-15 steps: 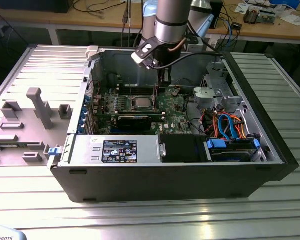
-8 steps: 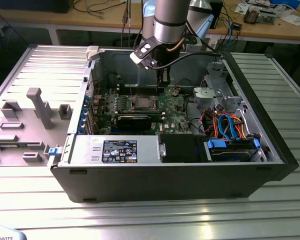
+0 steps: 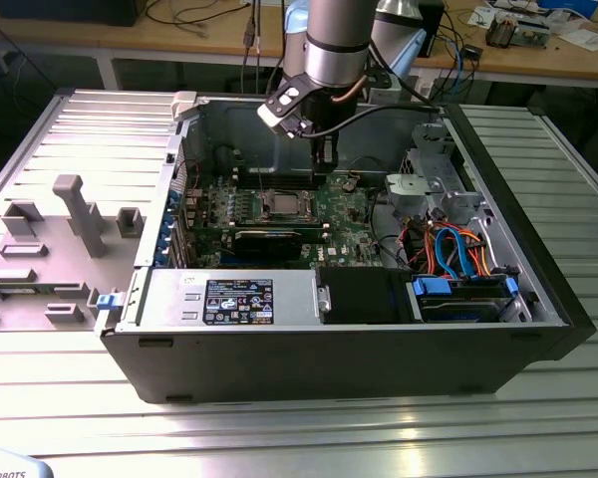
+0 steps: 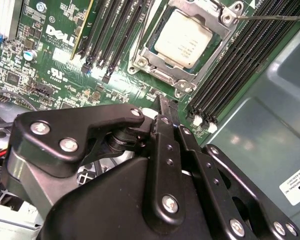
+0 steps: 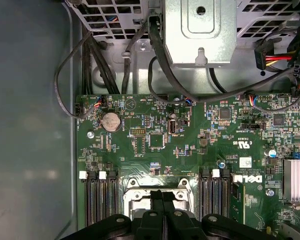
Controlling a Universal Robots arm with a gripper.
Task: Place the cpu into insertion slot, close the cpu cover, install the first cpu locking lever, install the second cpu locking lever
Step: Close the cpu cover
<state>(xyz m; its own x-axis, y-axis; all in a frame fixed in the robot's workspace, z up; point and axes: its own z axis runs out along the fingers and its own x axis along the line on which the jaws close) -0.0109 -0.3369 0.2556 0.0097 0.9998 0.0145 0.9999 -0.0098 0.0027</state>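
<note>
The cpu (image 4: 182,39), with its dull silver top, lies flat in the insertion slot (image 4: 140,62) on the green board. The cpu cover (image 4: 216,44), a silvery frame, lies down around it so the chip shows through its window. A thin wire lever (image 4: 270,16) runs off from the socket's corner. In the exterior view the socket with the cpu (image 3: 282,204) sits mid-board, and my gripper (image 3: 324,162) hangs just above and to the exterior view's right of it. My gripper (image 4: 165,107) is shut with nothing in it. Its black fingers (image 5: 157,200) press together over the socket's edge.
Black memory slots (image 4: 115,30) flank the socket on both sides. A black graphics card (image 3: 269,239) lies in front of it. The drive cage (image 3: 429,179), orange and blue cables (image 3: 458,249) and case walls close in the board. A grey fixture plate (image 3: 60,229) lies outside the case.
</note>
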